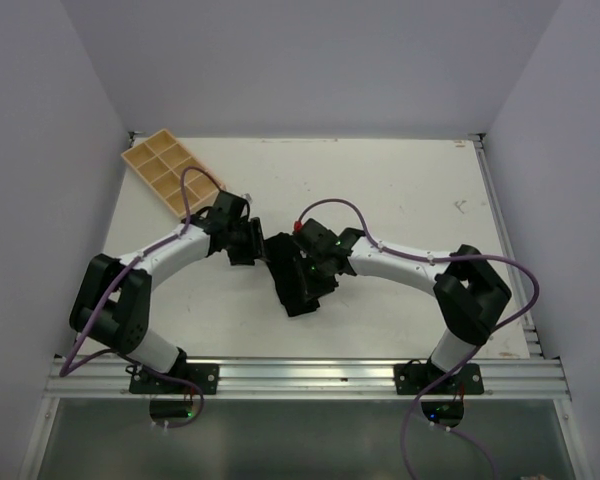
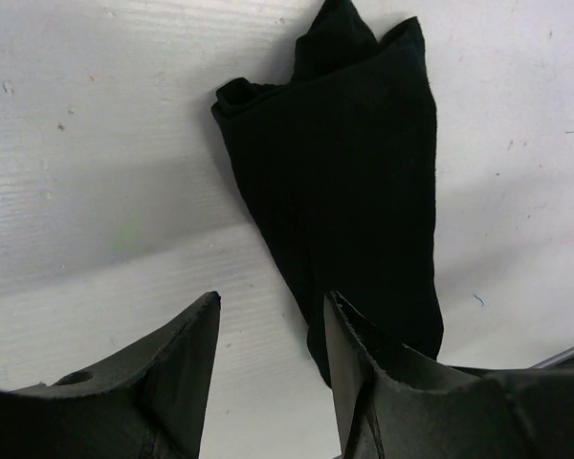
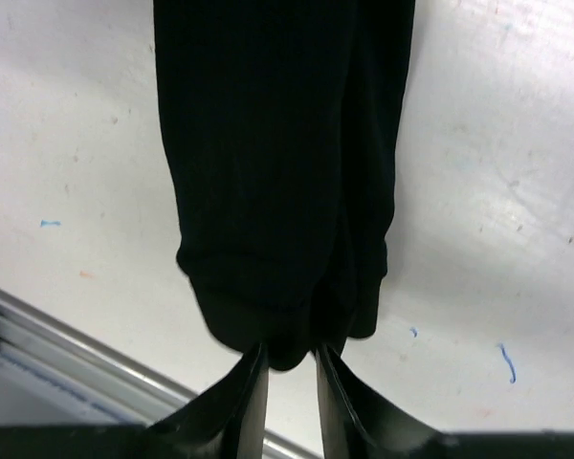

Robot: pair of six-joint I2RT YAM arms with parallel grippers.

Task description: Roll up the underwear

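Currently: underwear (image 2: 344,172), folded strip, flat on counter (image 2: 96,143) between arms. Right fingers (image 3: 239,406) nearly closed, just over its hem; left fingers (image 2: 182,373) spread, empty. I judge rolling starts next: turn hem over.

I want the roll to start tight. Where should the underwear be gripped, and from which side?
Grip the narrow hemmed end of the underwear, coming in from beyond that end along its length. It lies flat, folded into a long strip, so the thick rounded end fits between fingers and can curl over the rest. The right gripper seems poised just over it.
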